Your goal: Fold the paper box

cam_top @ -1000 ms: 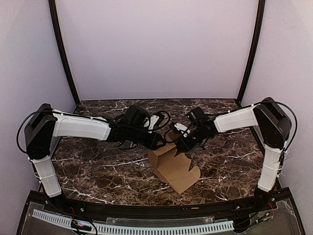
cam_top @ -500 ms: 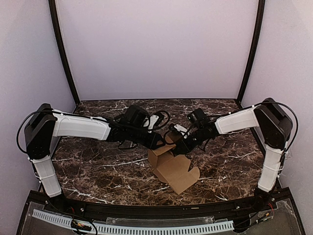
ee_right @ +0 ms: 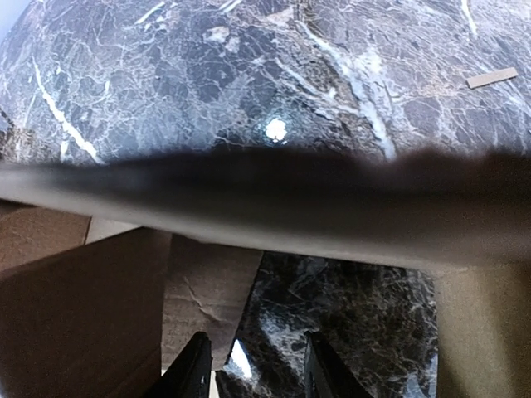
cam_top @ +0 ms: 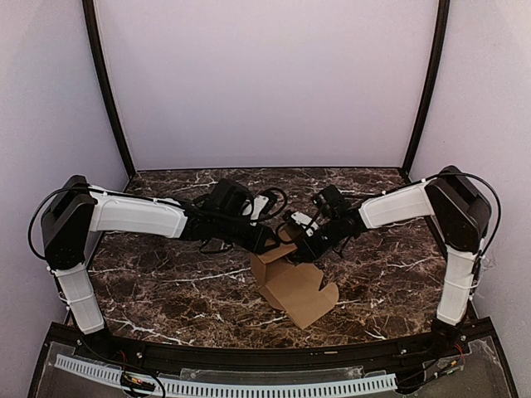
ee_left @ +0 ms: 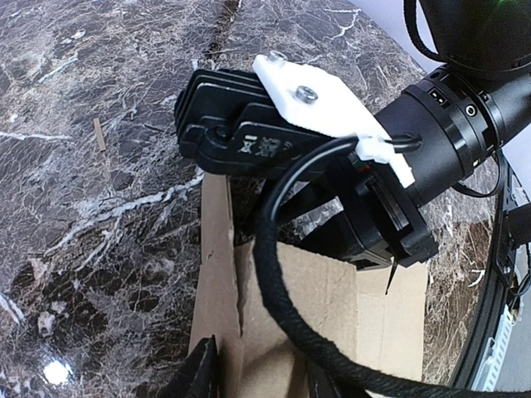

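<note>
The paper box (cam_top: 303, 290) is brown cardboard, partly folded, with panels raised at its far side and flaps spread flat toward the near edge. My left gripper (cam_top: 272, 242) sits at the box's far left corner. In the left wrist view its fingers (ee_left: 203, 375) stand apart with a cardboard panel (ee_left: 332, 298) showing between them. My right gripper (cam_top: 300, 247) is at the far top edge of the box, right against the left one, and also shows in the left wrist view (ee_left: 249, 141). It is open (ee_right: 255, 369) over marble, with a blurred cardboard edge (ee_right: 265, 207) across its view.
The dark marble table (cam_top: 166, 282) carries the box. A small tan scrap (ee_right: 491, 78) lies on the marble; it also shows in the left wrist view (ee_left: 99, 134). A black cable (ee_left: 274, 274) hangs across the left wrist view. Purple walls stand behind and at both sides.
My right gripper has shifted slightly left, closer to the left gripper over the box's far edge. The box and left arm have barely moved.
</note>
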Available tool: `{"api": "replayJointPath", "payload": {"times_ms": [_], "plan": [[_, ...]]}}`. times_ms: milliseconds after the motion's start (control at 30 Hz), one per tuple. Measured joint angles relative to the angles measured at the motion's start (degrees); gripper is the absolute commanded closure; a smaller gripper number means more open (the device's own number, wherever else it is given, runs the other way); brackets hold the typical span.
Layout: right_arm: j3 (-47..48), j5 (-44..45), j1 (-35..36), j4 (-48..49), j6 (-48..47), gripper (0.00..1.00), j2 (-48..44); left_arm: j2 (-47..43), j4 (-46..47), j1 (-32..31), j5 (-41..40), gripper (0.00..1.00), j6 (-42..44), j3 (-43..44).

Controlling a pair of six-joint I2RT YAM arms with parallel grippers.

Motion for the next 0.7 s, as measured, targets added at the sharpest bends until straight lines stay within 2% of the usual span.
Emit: {"api": "replayJointPath", "payload": {"times_ms": [167, 433, 567, 700], "plan": [[-1.1, 2.3, 0.0, -2.1, -1.9, 0.59, -3.0, 0.0, 0.0, 0.0, 0.0, 0.63, 0.0, 0.0], [-4.9, -1.6, -2.5, -11.2, -15.0, 0.60, -20.8, 0.0, 0.0, 0.0, -0.2, 0.63, 0.1, 0.0], [-4.7, -3.9, -8.1, -13.9, -21.0, 0.62, -25.6, 0.0, 0.0, 0.0, -0.2, 0.64, 0.2, 0.0], [-1.5, -4.0, -16.3, -13.4, -23.4, 0.61, -21.5, 0.0, 0.0, 0.0, -0.2, 0.63, 0.2, 0.0]]}}
